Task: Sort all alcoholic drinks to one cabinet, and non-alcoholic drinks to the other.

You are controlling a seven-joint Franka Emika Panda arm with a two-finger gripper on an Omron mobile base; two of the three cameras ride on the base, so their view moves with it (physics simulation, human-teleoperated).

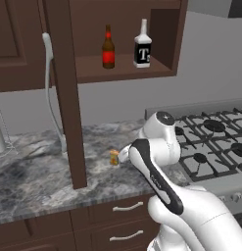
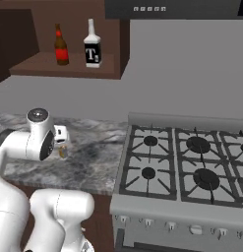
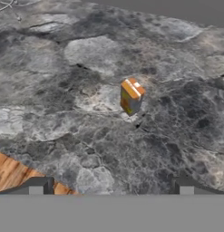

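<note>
The brown bottle (image 1: 108, 47), red-labelled and red-capped, stands upright on the open cabinet's (image 1: 123, 66) shelf board. The white bottle (image 1: 142, 45) with its black "T" label stands upright near it, apart. The yellow-orange carton (image 3: 130, 95) stands alone on the marble counter below. The cabinet door (image 1: 65, 93) hangs open.

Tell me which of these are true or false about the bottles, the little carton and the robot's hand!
1. Both bottles, the brown bottle and the white bottle, stand on the cabinet shelf. True.
2. The yellow carton is on the stove. False: it stands on the marble counter.
3. The gripper is holding the carton. False: it is open, with the carton apart from its fingertips.
4. The white bottle has a black label. True.
5. The cabinet door is shut. False: it stands open.
</note>
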